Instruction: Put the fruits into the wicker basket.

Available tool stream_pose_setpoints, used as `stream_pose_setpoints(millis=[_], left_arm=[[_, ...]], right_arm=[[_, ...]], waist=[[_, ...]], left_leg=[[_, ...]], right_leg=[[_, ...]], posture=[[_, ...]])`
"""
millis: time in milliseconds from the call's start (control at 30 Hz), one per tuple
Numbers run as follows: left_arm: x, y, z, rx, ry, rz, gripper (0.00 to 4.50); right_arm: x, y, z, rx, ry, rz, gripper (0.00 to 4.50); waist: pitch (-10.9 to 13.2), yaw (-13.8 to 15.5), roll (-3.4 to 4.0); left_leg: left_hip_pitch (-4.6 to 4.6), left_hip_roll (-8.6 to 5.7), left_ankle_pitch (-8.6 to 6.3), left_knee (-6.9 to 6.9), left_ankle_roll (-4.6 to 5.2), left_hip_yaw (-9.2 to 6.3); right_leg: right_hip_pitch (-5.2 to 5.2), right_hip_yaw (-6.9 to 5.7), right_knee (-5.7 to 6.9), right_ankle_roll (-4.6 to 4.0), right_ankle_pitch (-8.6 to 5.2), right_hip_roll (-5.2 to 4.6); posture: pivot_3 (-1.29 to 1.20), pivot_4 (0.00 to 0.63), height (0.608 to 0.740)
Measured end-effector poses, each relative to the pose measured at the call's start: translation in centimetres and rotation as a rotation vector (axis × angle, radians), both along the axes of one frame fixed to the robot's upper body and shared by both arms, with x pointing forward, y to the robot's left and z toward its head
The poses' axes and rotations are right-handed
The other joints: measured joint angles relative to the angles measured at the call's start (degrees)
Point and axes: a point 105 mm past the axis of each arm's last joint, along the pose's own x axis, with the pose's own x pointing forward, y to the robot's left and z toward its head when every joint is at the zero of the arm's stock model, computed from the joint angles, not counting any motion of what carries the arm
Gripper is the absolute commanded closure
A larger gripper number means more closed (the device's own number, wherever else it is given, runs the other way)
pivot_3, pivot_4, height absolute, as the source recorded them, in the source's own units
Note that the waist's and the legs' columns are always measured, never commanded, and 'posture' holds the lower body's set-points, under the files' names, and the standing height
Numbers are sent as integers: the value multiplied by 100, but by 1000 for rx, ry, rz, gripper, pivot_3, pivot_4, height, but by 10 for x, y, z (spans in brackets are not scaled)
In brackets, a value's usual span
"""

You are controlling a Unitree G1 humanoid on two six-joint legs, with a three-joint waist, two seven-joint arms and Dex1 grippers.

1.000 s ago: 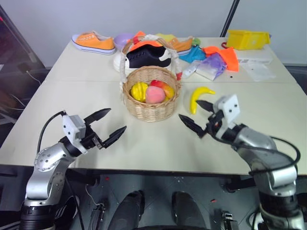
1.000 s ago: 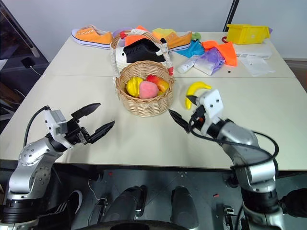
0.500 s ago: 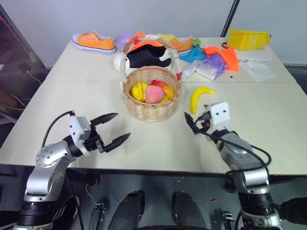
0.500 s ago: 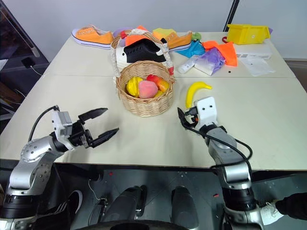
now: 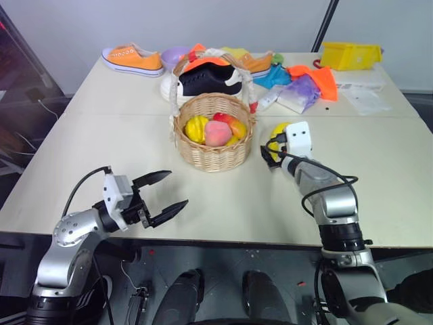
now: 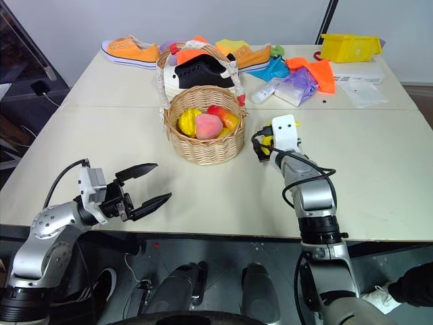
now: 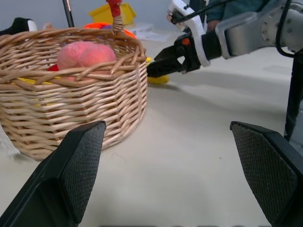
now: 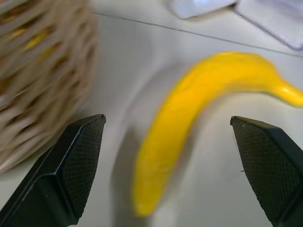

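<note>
A pale counter [image 5: 101,135] carries the wicker basket [image 5: 213,139], where the pink-red peach [image 5: 218,133] already lies among other fruit, with shoes and bright cloths heaped behind it. The banana [image 8: 203,118] lies on the counter just beside the basket, and the right pincer [image 5: 270,152] sits at it with fingers spread wide, the banana between them, gripping nothing. The left pincer [image 5: 166,193] hangs near the front edge, well apart from the basket, wide open and empty.

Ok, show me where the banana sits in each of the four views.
Left eye view: banana on the table just right of the wicker basket, partly hidden.
Right eye view: same spot, right of the basket.
Left wrist view: a yellow sliver beyond the basket's wall.
Right wrist view: close up, beside the basket.
Shared landmark: the basket.
</note>
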Motion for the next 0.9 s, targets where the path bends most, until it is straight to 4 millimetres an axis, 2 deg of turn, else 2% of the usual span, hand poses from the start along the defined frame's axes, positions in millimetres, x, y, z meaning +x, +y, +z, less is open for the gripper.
stream_pose_setpoints(millis=[167,333,433,467,533,600,667,800,900], left_arm=[[2,0,2,-2,-14,11,0],[3,0,3,-1,-17,20,0],[3,0,3,-2,-16,20,0],[3,0,3,-3,-16,18,0],[2,-1,3,-3,-17,13,0],[2,-1,3,-3,-17,8,0],[1,-1,3,-3,-18,3,0],[1,-2,4,-6,-19,-1,0],[1,-2,4,-8,-22,-1,0]], right_arm=[[2,6,-14,35,51,-26,89],[3,4,-22,29,76,-47,89],[4,1,-24,28,71,-61,822],[4,0,-24,37,71,-68,1413],[4,-1,-24,39,68,-75,2253],[4,-2,-25,47,69,-81,3384],[4,-2,-25,49,67,-81,4122],[1,-12,-18,59,38,-110,4143],[-17,-28,-11,79,-20,-128,4143]], waist=[[0,-6,1],[0,-6,0],[0,-8,0],[0,-11,1],[0,-11,1],[0,-10,1],[0,-10,1],[0,9,1],[0,28,1]], left_leg=[[0,0,0,0,0,1],[0,-1,0,1,0,1],[0,-1,0,0,0,1],[0,0,0,0,0,1],[0,-1,0,1,0,1],[0,-1,0,1,0,1],[0,-1,0,1,0,1],[0,-1,0,0,0,0],[0,-2,0,-2,0,-3]], right_leg=[[-1,0,2,1,0,0],[-1,0,2,1,1,0],[-1,0,2,2,1,1],[-1,0,2,2,1,1],[-1,0,3,3,2,1],[0,0,3,3,1,1],[0,0,3,2,1,1],[0,0,2,2,1,1],[2,-2,-1,5,0,-1]], posture=[[0,150,740],[0,150,740],[0,150,740],[0,150,740],[0,150,740],[0,150,740],[0,150,740],[0,150,740],[0,150,740]])
